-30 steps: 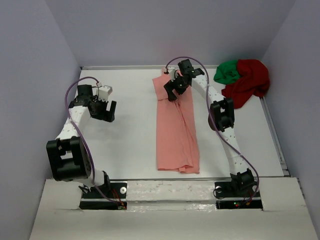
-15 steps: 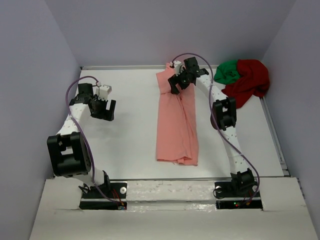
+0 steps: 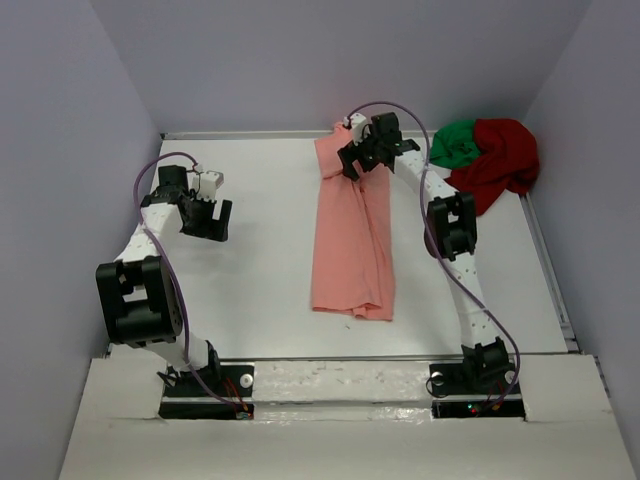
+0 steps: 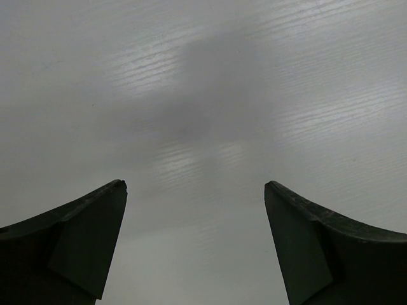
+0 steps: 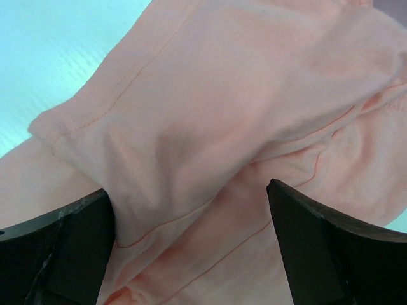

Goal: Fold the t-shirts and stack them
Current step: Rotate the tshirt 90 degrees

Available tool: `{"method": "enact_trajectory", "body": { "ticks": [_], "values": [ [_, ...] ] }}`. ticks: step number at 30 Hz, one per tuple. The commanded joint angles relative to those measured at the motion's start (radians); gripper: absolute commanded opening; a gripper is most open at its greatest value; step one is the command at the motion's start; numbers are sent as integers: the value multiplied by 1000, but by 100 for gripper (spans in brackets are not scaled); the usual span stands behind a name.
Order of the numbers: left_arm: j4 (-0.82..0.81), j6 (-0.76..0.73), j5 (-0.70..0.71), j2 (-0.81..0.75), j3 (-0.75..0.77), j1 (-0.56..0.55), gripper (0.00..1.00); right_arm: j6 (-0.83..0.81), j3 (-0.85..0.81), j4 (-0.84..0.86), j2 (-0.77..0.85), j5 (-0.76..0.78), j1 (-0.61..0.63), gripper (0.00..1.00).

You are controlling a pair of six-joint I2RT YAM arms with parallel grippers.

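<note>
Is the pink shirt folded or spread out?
Partly folded: the pink shirt lies as a long narrow strip, sides doubled over, not yet folded short.

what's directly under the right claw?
The far end of the salmon-pink t-shirt, bunched in folds, lies below the open right claw. The table beneath that cloth is covered; bare table shows only beside it.

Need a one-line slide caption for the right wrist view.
Right gripper, jaws open, over the rumpled salmon-pink t-shirt.
</note>
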State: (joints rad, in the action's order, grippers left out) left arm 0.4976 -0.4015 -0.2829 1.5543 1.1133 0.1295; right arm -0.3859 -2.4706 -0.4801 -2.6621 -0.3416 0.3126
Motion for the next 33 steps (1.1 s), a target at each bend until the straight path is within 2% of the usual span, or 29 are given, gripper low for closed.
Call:
{"method": "enact_trajectory", "body": {
  "ticks": [1,9,13,15,21,25,28,30,32,33],
  "values": [
    [12,9,-16,-42,23,2,99,-4,132,80,200,-27,-3,100],
    [7,9,-56,-106,7,2,99,-16,311,77,381,23,-3,100],
    [-4,6,-59,-161,-26,2,99,-71,273,-44,400,-108,-3,100],
    [-13,4,-56,-187,-46,2,99,-125,221,-165,384,-181,6,100],
    [-24,9,-58,-206,-61,2,99,-247,193,-366,350,-97,72,91],
    [-15,-8,-126,-189,-60,4,99,-228,232,-488,385,-71,82,81],
    [30,-34,-208,-157,-34,-2,99,-185,373,-515,459,-22,82,75],
    [51,-55,-259,-135,-23,-11,99,-160,468,-517,559,10,82,71],
    [59,-68,-282,-117,-20,-31,99,-137,638,-496,638,44,82,70],
    [56,-68,-280,-115,-21,-40,99,-125,695,-480,725,56,82,70]
  ]
}}
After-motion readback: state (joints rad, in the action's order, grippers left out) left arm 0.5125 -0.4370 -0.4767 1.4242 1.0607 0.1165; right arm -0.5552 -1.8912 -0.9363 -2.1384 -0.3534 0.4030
